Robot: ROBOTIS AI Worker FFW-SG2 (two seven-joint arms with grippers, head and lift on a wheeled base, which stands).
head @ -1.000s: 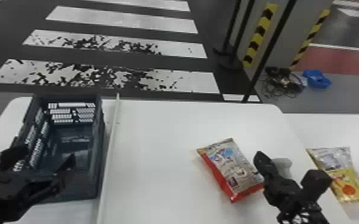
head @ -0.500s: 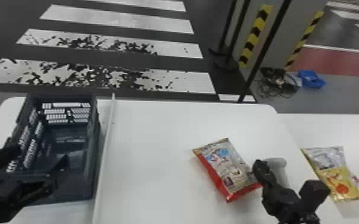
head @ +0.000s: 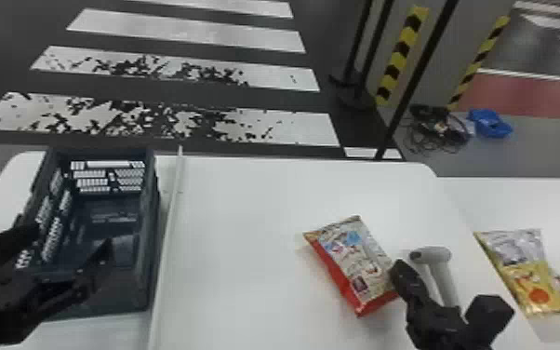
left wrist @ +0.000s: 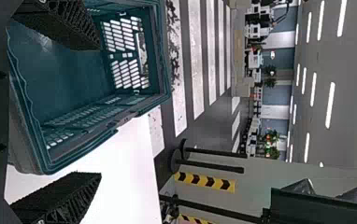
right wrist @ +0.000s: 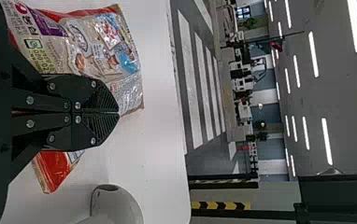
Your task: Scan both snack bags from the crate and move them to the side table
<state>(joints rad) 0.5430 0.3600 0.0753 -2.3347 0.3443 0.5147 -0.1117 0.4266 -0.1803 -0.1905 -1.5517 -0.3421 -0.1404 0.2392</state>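
the red bag [head: 351, 260] seems up for scanning or moving, lying on the worktop [head: 246, 242] near the scanner [head: 444, 274]; the right hand [right wrist: 119, 112], closed narrow at its edge, would need to open and grip. the yellow bag [head: 532, 274] is on the side table [head: 539, 200]. the left hand [head: 70, 237] gapes wide at the crate [head: 151, 260]. printed purple and green patches mark the red bag.

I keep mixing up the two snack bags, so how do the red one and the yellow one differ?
The red bag has a red side and a pale printed front, while the yellow bag is part yellow, part silver. The red bag lies on the main table, near the scanner; the yellow bag lies farther right, on the side table. Both are out of the crate and lying down.
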